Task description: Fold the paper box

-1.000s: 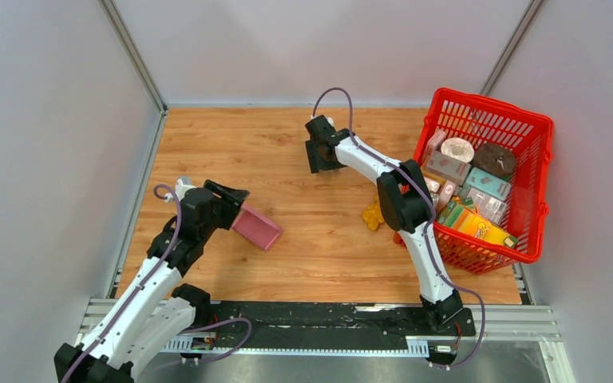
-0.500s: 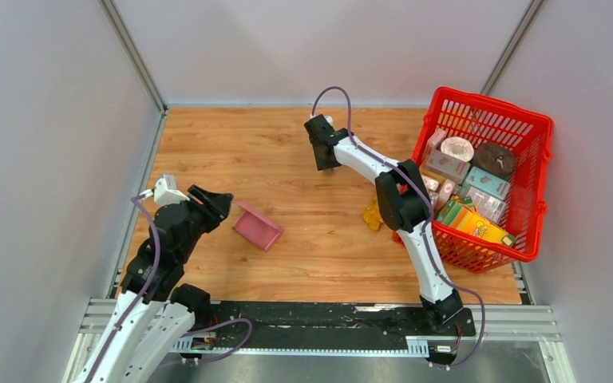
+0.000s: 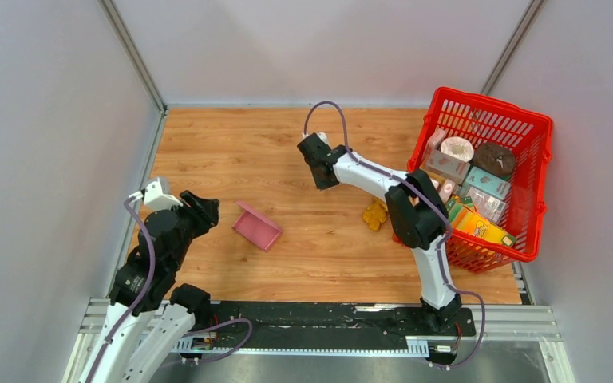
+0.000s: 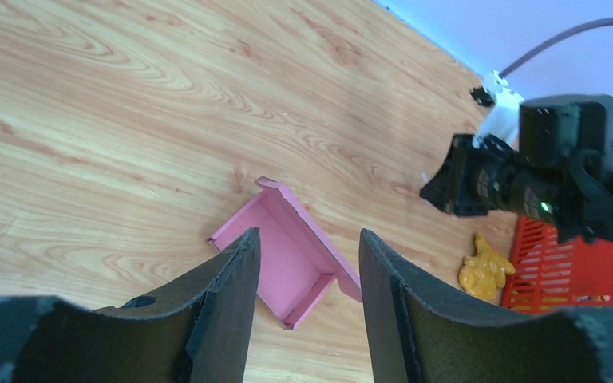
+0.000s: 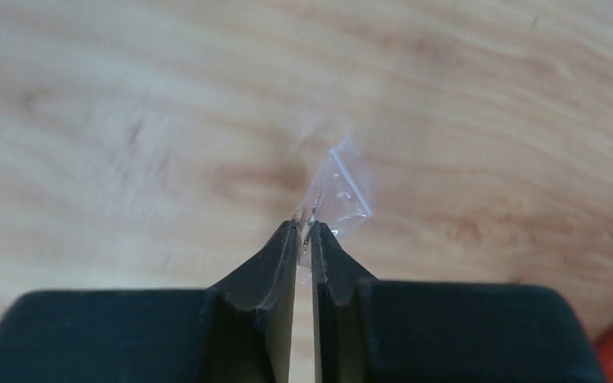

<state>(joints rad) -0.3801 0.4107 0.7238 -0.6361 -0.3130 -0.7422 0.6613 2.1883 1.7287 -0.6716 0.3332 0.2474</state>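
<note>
Paper box [image 3: 257, 226] lies open on table [image 3: 231, 152], left of centre, bare wood all round. Left gripper [image 3: 205, 209] near it, not touching, jaws apart, empty. Right gripper [image 5: 305, 233] pinches clear plastic scrap [image 5: 342, 191], too faint to see from above. Right arm hides basket [image 3: 541, 159] near corner
</note>
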